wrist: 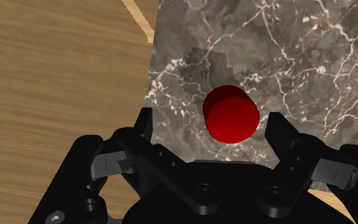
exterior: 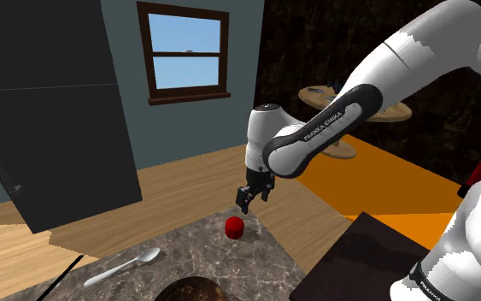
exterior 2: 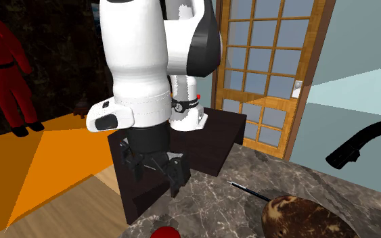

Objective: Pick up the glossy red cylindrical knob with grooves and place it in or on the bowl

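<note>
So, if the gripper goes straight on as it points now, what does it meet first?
Most likely the red knob on the table: it lies straight ahead of the gripper, whose jaws stand open.

The glossy red cylindrical knob [exterior: 235,227] rests on the grey marble-patterned surface [exterior: 187,244], near its edge. The dark brown mottled round bowl [exterior 2: 304,215] sits on the same surface, apart from it.

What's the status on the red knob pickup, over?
Gripper open, poised above the knob, not touching. Knob sits on the marble counter near its edge. Spoon and bowl lie apart from it, path unobstructed.
</note>
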Controlling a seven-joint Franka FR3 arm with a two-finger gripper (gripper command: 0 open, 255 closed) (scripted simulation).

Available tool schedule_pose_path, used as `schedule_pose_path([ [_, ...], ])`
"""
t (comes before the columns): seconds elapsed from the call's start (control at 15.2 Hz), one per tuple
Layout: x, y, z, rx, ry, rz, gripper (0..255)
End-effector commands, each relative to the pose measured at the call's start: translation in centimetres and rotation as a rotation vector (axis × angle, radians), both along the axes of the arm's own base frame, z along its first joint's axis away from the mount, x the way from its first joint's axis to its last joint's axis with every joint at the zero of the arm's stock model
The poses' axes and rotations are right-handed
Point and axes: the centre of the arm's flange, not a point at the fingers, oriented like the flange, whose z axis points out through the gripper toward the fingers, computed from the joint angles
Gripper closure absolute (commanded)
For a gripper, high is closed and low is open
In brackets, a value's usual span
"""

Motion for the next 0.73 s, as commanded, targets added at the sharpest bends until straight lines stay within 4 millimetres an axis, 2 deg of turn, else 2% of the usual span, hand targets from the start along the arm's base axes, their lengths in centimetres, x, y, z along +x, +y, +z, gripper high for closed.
schedule_pose_path([
  [0.0,1.2,1.3,-2.4,-0.003,-0.008,0.003,0],
  [0.33,4.4,4.4,-7.2,-0.012,-0.027,0.012,0],
  [0.66,4.6,4.5,-9.6,-0.012,-0.028,0.012,0],
])
